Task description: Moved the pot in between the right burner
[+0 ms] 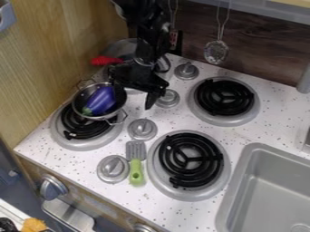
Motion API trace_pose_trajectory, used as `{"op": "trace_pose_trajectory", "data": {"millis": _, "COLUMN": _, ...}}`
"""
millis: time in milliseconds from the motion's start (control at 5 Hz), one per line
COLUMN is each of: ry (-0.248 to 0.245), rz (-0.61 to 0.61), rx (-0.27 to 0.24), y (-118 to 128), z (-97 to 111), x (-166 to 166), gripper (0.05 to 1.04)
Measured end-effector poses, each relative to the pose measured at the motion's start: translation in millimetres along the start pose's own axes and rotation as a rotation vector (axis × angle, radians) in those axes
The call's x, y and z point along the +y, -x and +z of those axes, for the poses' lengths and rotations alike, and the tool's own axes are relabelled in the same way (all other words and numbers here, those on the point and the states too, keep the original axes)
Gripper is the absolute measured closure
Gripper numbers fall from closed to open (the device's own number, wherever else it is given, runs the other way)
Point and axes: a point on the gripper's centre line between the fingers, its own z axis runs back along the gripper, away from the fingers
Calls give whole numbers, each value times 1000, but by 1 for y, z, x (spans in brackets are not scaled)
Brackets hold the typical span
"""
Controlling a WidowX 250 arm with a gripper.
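Pot (pixel 86 111), small and metal, with a purple eggplant (pixel 101 99) lying inside: it is over the burner (pixel 71 138) nearest the counter's (pixel 48 144) front left corner, set off from the middle of the coil. It rests on the coil. The eggplant lies well within the rim, so the walls should keep it from rolling out if the pot is carried level.

The gripper (pixel 145 97) hangs beside the pot's rim, on the side away from the front left corner, and the pot is just below and leftward of it. That placing would suit a hold on the rim, I'd say, but the pincer is wide apart, not clamped on metal.

Past a row of knobs, two burners take the right half of the stovetop, one by the front edge (pixel 188 164), one by the back edge (pixel 224 99); the space between them looks like the goal. A green-handled spatula (pixel 136 164) lies near the front edge, beside the front right burner, where a low carry might catch it. Something red (pixel 106 60) sits by the left edge, toward the back.
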Motion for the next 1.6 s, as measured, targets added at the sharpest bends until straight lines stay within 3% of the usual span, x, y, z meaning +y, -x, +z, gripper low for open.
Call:
{"op": "trace_pose_trajectory", "data": {"millis": 400, "ry": -117, "rz": 32, "rx": 22, "y": 4, "z": -3, "x": 1, "gripper": 130}}
{"op": "trace_pose_trajectory", "data": {"millis": 600, "ry": -142, "rz": 49, "rx": 0, "y": 5, "z": -4, "x": 1, "gripper": 411}}
{"op": "trace_pose_trajectory", "data": {"millis": 800, "ry": -125, "rz": 35, "rx": -21, "y": 1, "z": -4, "x": -1, "gripper": 714}}
{"op": "trace_pose_trajectory", "data": {"millis": 1000, "ry": -156, "rz": 38, "rx": -38, "y": 1, "z": -7, "x": 5, "gripper": 928}}
{"op": "trace_pose_trajectory", "data": {"millis": 1200, "ry": -151, "rz": 24, "rx": -51, "y": -1, "z": -7, "x": 5, "gripper": 1005}}
{"op": "trace_pose_trajectory", "data": {"millis": 1600, "ry": -217, "rz": 2, "rx": -63, "y": 5, "z": -2, "x": 1, "gripper": 1010}}
